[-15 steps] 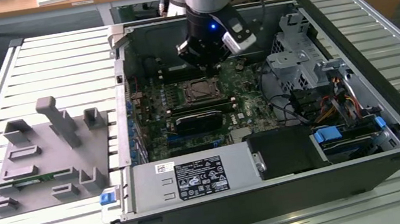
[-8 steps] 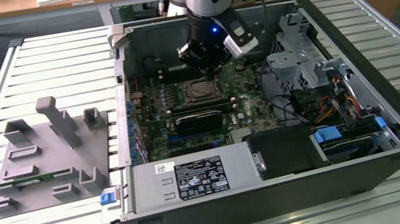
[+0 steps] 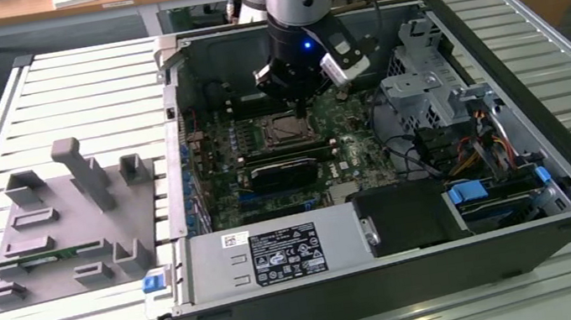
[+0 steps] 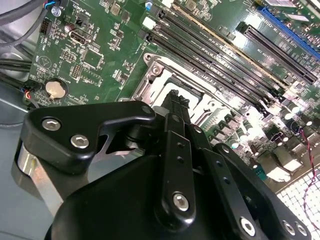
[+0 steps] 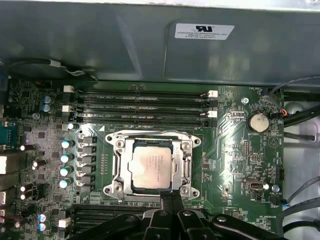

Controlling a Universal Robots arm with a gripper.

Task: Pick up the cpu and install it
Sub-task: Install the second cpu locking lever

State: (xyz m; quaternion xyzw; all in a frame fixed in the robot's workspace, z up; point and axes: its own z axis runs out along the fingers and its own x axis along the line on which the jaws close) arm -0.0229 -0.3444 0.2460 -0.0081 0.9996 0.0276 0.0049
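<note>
The cpu lies flat in the socket frame on the motherboard, its silver top exposed, square to the frame as far as I can judge. My tool hangs just above the socket's near edge, fingertips drawn together into a narrow point and gripping nothing; the exterior view places my tool inside the open computer case, directly over the cpu. Risk: should the chip sit slightly proud on one side, downward pressure from my tool could bend socket pins. A sideways drift could strike the memory slots or nearby capacitors.
</note>
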